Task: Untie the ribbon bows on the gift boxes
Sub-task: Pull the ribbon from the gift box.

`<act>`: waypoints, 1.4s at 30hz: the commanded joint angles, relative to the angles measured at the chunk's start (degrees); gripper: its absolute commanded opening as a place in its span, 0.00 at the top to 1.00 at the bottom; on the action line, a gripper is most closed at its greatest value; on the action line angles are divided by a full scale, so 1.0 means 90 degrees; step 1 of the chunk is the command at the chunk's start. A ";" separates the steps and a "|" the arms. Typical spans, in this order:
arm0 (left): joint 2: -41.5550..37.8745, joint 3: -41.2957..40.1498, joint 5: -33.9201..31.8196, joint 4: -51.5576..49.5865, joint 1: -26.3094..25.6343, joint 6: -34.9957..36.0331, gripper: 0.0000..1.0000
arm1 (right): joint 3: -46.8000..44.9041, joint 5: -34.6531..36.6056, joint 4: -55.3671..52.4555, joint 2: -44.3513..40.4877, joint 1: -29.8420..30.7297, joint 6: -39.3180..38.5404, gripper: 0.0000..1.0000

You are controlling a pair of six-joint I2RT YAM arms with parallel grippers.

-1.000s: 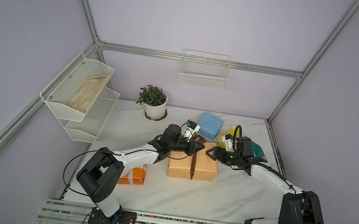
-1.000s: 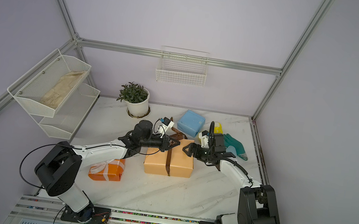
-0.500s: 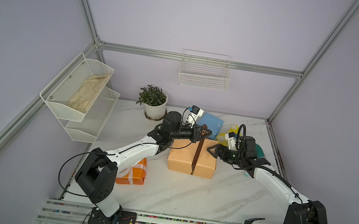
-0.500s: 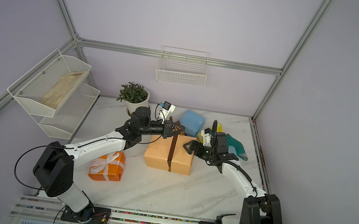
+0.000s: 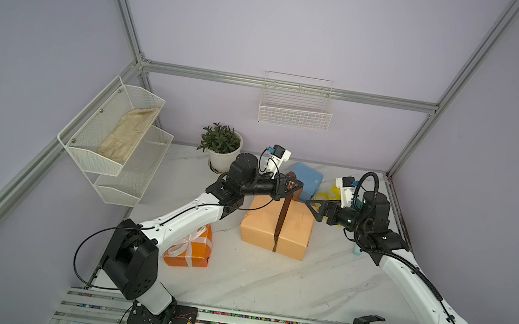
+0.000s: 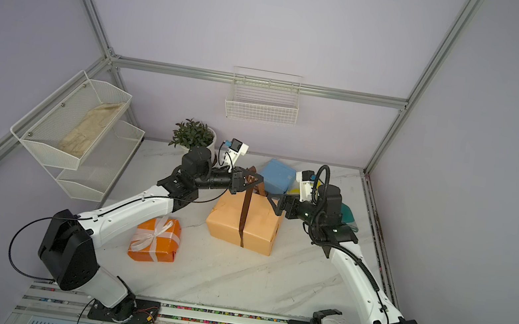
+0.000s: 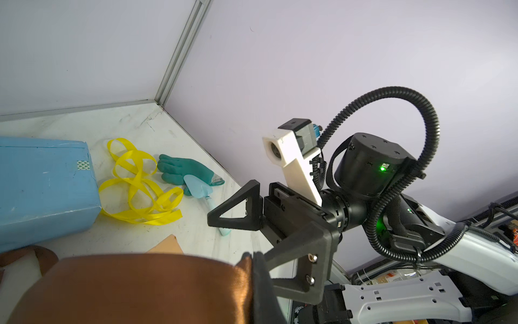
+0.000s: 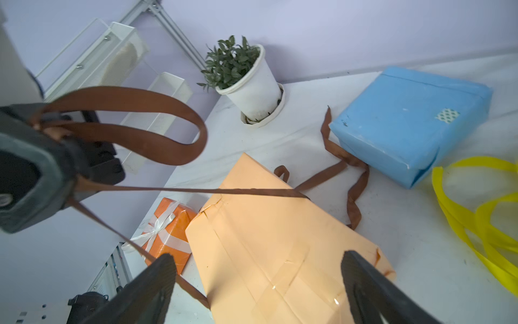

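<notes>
Left arm [image 5: 187,218]: white link shells, black joint housings; thin black cable looping loose beside the shoulder.
Right arm [image 5: 413,292]: same white-and-black build; thin black cable clipped along the white link.
Conduit [image 7: 388,92]: black, corrugated, arcing at the right wrist.
Wrist motor [image 7: 370,165]: black drum, one green LED lit.
Camera mount [image 7: 297,168]: white printed bracket, grey camera block, blue connector.
Right end effector [image 7: 232,238]: black open-frame triangular fingers, two silver screw heads.
Left base [image 5: 158,315]: black plate, small red and black wires.
</notes>
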 commanded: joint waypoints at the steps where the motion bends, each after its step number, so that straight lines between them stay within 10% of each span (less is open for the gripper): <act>1: -0.0130 0.0190 0.0083 0.0296 0.0023 0.0025 1.00 | -0.0365 -0.0736 0.1679 0.0210 -0.0024 -0.0343 0.05; 13: 0.0120 -0.0001 0.0038 0.0407 0.0026 -0.0023 1.00 | -0.0672 -0.2260 0.3982 0.1119 0.0193 -0.1012 0.05; 31: 0.0144 0.0046 -0.0125 0.0353 0.0045 0.0127 1.00 | -0.0609 -0.1839 0.3536 0.1615 0.1176 -0.1577 0.11; 42: 0.0115 -0.0149 -0.0165 0.0563 0.0057 0.0049 1.00 | -0.0709 -0.1472 0.3389 0.1836 0.1175 -0.1538 0.96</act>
